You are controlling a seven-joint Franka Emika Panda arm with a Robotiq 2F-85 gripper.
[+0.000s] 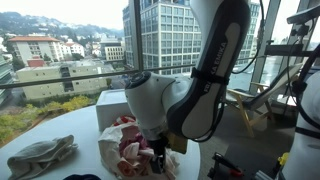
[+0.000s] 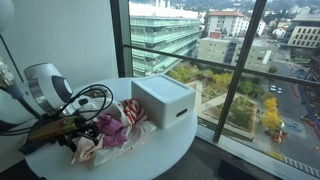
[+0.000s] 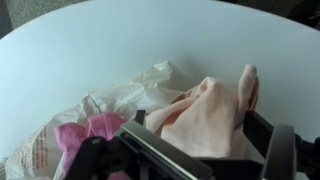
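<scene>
Windowside, a round white table [image 1: 70, 128] carries, from the left, a grey cloth [image 1: 40, 155], then a crumpled plastic bag [image 1: 118, 150] of pink fabric. Just right, the fingers [image 3: 278, 148] stand wide astride a peach cloth [image 3: 210, 115] lying against the bag — not gripping it.

Round white table [image 2: 165, 148]: white box [image 2: 163, 100], crumpled plastic bag [image 2: 112, 132] of cloths beside it, grey cloth [image 1: 40, 155] apart.

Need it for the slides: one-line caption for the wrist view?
Open gripper straddles a peach cloth beside a crumpled plastic bag with pink fabric, on a white table.
</scene>
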